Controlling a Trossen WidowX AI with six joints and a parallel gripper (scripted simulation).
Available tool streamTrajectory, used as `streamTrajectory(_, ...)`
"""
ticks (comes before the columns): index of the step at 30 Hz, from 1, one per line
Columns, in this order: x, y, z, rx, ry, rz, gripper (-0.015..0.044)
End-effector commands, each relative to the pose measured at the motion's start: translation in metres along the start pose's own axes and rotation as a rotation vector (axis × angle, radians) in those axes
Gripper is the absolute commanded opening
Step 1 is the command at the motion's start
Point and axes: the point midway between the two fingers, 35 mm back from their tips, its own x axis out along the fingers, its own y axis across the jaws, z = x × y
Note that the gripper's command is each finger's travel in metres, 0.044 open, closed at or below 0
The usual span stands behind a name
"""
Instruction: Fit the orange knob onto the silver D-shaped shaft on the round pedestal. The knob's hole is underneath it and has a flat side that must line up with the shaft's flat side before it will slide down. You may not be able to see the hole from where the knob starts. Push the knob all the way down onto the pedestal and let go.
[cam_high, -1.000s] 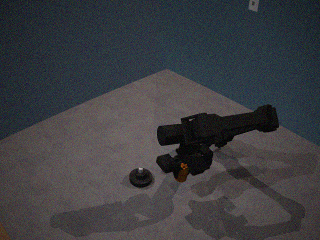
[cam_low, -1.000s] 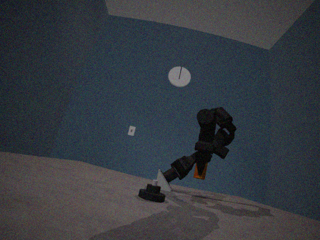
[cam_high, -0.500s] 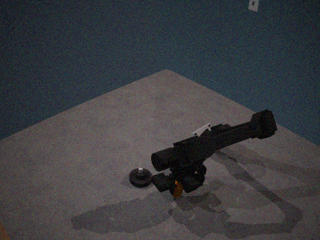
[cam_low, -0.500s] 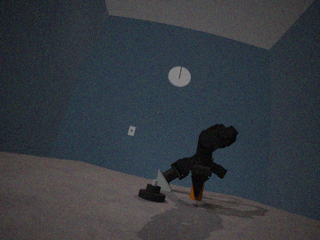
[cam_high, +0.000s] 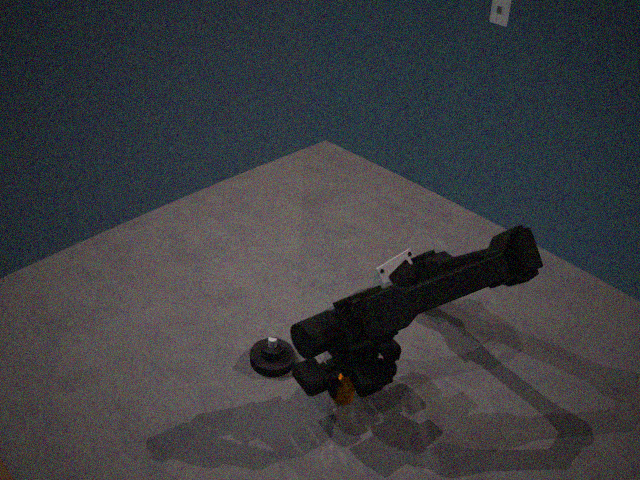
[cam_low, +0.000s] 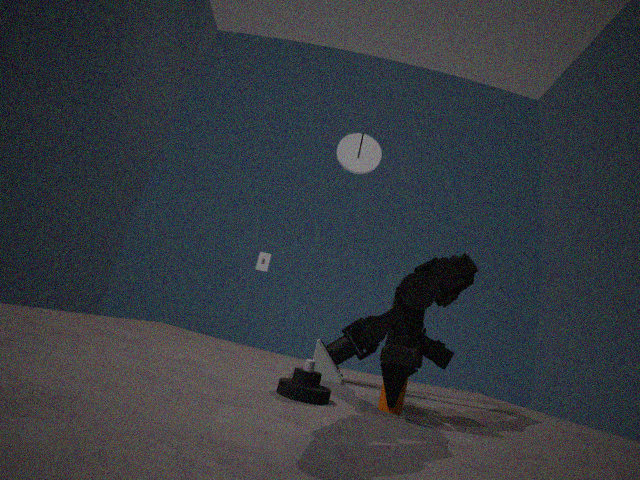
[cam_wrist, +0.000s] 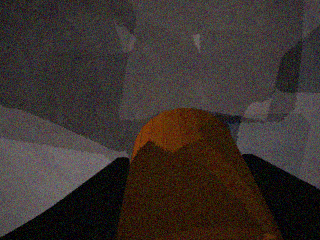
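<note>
The orange knob (cam_high: 345, 393) (cam_low: 385, 403) (cam_wrist: 185, 195) stands about upright between the fingers of my gripper (cam_high: 341, 395) (cam_low: 394, 404) (cam_wrist: 186, 167), which is shut on its sides. The knob is very low over the table; whether its underside touches the table I cannot tell. Its hole is hidden. The dark round pedestal (cam_high: 271, 365) (cam_low: 302, 392) stands on the table apart from the knob, to the left of it in the top and exterior views. The silver shaft (cam_high: 271, 342) (cam_low: 309, 364) stands up bare from its middle. The shaft's flat side is too small to make out. The wrist view does not show the pedestal.
The arm's dark links (cam_high: 382, 310) (cam_low: 408, 320) pass above and behind the gripper, with one dark part close to the pedestal's right side in the top view. A pale plate (cam_high: 395, 263) (cam_low: 325, 364) shows at the arm. Arm shadows lie across the table (cam_high: 155, 289).
</note>
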Motion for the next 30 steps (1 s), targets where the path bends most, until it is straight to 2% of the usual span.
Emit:
streamTrajectory(1, 0.000, 0.000, 0.000, 0.000, 0.000, 0.000, 0.0105)
streamTrajectory(6, 0.000, 0.000, 0.000, 0.000, 0.000, 0.000, 0.0236)
streamTrajectory(22, 0.000, 0.000, 0.000, 0.000, 0.000, 0.000, 0.0240)
streamTrajectory(24, -0.010, -0.002, 0.000, 0.001, 0.002, -0.001, 0.0292)
streamTrajectory(28, -0.070, -0.002, -0.001, 0.007, 0.003, 0.001, 0.0398)
streamTrajectory(30, -0.081, -0.001, -0.001, 0.008, 0.001, 0.002, 0.0440)
